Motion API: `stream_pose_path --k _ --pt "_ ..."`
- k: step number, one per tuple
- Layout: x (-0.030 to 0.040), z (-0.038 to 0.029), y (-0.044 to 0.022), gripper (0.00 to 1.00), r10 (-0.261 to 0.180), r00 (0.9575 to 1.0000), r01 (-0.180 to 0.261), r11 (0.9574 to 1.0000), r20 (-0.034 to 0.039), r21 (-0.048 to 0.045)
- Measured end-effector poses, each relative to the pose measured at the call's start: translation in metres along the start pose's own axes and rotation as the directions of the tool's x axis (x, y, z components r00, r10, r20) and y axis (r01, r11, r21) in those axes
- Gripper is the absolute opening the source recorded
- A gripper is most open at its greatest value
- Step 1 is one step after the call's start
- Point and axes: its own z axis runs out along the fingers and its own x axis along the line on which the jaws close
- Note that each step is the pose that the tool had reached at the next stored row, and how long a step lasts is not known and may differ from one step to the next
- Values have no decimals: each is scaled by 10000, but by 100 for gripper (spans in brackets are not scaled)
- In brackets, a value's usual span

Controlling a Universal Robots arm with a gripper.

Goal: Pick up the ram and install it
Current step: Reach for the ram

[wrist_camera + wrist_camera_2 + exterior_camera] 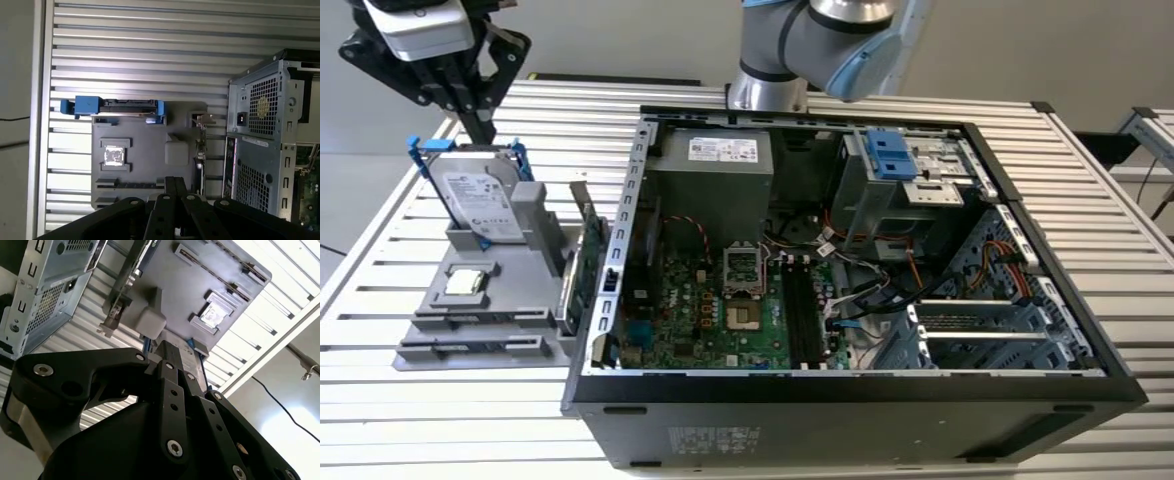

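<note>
Right in front, in the exterior view, you have the open computer case (854, 405) lying on its side on the slatted table (400, 420). Inside it the green motherboard (707, 320) lies flat, with its black memory slots (798, 310) running front to back. The grey power supply (714, 175) sits in the far corner on the exterior view's left, and a drive cage with a blue latch (887, 155) stands to its right. Just beside the case, on the exterior view's left, is the grey holder (514, 290). At its near end the ram (478, 317) appears to sit edge-up in the long slot next to the chip, a thin grey strip; the first wrist view shows that strip (131, 184) too. Behind it a square processor chip (464, 283) rests in its recess. A green circuit card (591, 250) stands on edge along the holder's side next to the case. At the far end the silver hard drive (478, 200) stands upright between blue brackets. Your gripper (480, 135) hangs over that far end with its fingers pointing down, close above the drive's top edge, and you can't tell whether it touches. The fingers are drawn together with nothing seen between them, well apart from the ram. Farthest back, the arm (834, 40) rises behind the case.
</note>
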Motion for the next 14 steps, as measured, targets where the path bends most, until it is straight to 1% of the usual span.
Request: stream_pose_path --k 9,14 --pt "156 5 6 0 -383 9993 383 9993 -18 -8" --pt "229 5 8 0 -433 9991 433 9991 -21 -9"
